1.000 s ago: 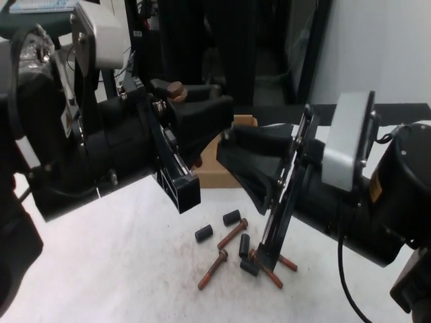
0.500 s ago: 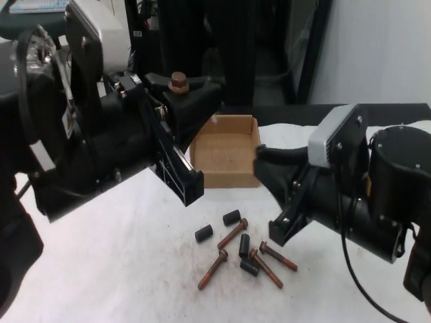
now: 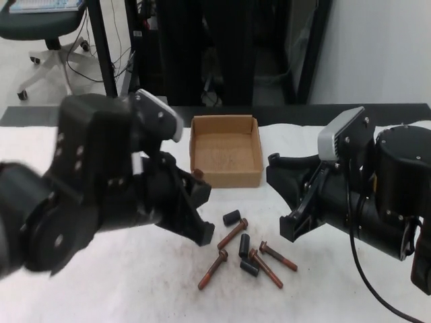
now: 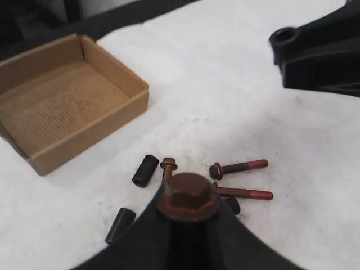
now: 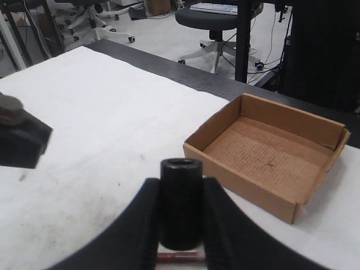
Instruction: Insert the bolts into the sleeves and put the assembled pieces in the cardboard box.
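Work surface: bench [image 3: 101, 296] w/ white cover. Dark frame posts and an office chair [image 3: 37, 27] stand in the room behind. The cardboard box [image 3: 226, 178] sits at the far ctr of the bench, open side up.

Left gripper [image 4: 188, 219]: fingers clamped on one bolt [image 4: 187, 197].
- Bolt pos.: the hex head sits above the finger pair and faces the wrist camera. The shank is hidden btw. the fingers.
- Arm pos.: low over the near left part of the bench, gripper pointed toward the ctr. In the high view the tips lie near the box's near left corner.

Right gripper [image 5: 180, 188]: fingers clamped on one black sleeve [image 5: 180, 208].
- Sleeve pos.: lengthwise btw. the two fingers, one finger on each side. Its open end projects past the tips.
- Arm pos.: at the right side of the bench, raised off the cover, gripper pointed toward the ctr and the left gripper.

The two grippers are apart. The loose parts lie on the cover below and btw. them, on the near side of the box. The high view shows four loose bolts [image 3: 232, 233] and three loose sleeves [image 3: 231, 217], close together in one cluster.
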